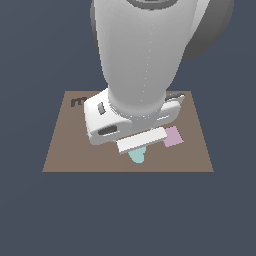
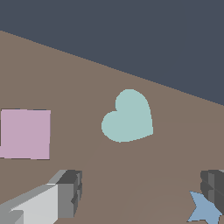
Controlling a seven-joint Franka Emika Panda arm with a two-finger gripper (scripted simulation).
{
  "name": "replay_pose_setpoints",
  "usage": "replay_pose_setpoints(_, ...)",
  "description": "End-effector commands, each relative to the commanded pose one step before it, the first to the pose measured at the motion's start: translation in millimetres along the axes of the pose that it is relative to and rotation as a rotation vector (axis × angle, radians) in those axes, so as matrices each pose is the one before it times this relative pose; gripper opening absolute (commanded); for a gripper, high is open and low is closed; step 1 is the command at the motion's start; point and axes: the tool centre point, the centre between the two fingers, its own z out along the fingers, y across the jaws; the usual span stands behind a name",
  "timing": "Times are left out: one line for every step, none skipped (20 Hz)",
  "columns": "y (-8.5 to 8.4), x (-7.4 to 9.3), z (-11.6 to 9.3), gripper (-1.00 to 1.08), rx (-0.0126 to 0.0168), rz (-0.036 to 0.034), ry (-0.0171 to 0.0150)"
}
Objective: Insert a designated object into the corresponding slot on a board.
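The pale teal heart (image 2: 128, 117) lies flat on the brown board (image 2: 65, 78). In the exterior view only its lower part (image 1: 137, 156) shows, under the white hand near the board's (image 1: 60, 155) front edge. My gripper (image 2: 142, 190) is open and empty, its two grey fingers (image 2: 70, 192) wide apart above the board. The heart lies just beyond the fingertips, not between them. The heart-shaped slot is hidden behind the arm in the exterior view and is out of the wrist view.
A pink square (image 2: 25, 133) lies beside the heart, and also shows at the exterior view's right (image 1: 173, 136). A blue star (image 2: 203, 209) lies by one finger. A dark E-shaped cutout (image 1: 77, 102) is at the board's far corner on the exterior view's left.
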Motion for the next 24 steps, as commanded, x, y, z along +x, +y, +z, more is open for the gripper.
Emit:
replay_pose_setpoints(-0.72,11.97,11.74,1.00,0.00001,-0.05220,0.00343)
replay_pose_setpoints(-0.20,3.98,3.93,1.00,-0.00004,-0.01719,0.00085)
replay_pose_setpoints(-0.19,3.67,3.59,1.00,-0.00005,-0.01577,0.00077)
replay_pose_setpoints(-0.17,3.35,3.25,1.00,-0.00006,-0.01437,0.00069)
replay_pose_setpoints(-0.17,3.05,2.93,1.00,-0.00007,-0.01301,0.00062)
replay_pose_setpoints(-0.16,2.76,2.62,1.00,-0.00007,-0.01171,0.00054)
replay_pose_setpoints(-0.16,2.48,2.32,1.00,-0.00007,-0.01046,0.00048)
replay_pose_setpoints(-0.14,2.19,2.04,1.00,-0.00007,-0.00923,0.00042)
replay_pose_setpoints(-0.14,1.93,1.77,1.00,-0.00007,-0.00807,0.00036)
replay_pose_setpoints(-0.11,1.66,1.51,1.00,-0.00006,-0.00690,0.00030)
replay_pose_setpoints(-0.11,1.40,1.26,1.00,-0.00006,-0.00581,0.00025)
replay_pose_setpoints(-0.06,1.13,1.02,1.00,-0.00005,-0.00468,0.00020)
replay_pose_setpoints(-0.07,0.89,0.78,1.00,-0.00004,-0.00365,0.00015)
replay_pose_setpoints(-0.04,0.63,0.56,1.00,-0.00003,-0.00258,0.00011)
replay_pose_setpoints(-0.02,0.38,0.33,1.00,-0.00002,-0.00154,0.00006)
replay_pose_setpoints(0.01,0.12,0.11,1.00,-0.00001,-0.00049,0.00002)
replay_pose_setpoints(-0.31,-0.86,-0.29,1.00,0.00044,0.00297,-0.00070)
replay_pose_setpoints(0.07,0.00,0.42,1.00,0.00000,0.00000,0.00000)
replay_pose_setpoints(-0.10,0.16,1.21,1.00,-0.00005,-0.00048,0.00006)
replay_pose_setpoints(0.04,0.15,2.05,1.00,-0.00005,-0.00048,0.00006)
replay_pose_setpoints(0.04,0.21,2.88,1.00,-0.00007,-0.00068,0.00008)
replay_pose_setpoints(-0.01,0.27,3.69,1.00,-0.00010,-0.00096,0.00012)
replay_pose_setpoints(-0.10,0.28,3.69,1.00,-0.00012,-0.00108,0.00013)
replay_pose_setpoints(0.02,0.16,2.89,1.00,-0.00007,-0.00068,0.00008)
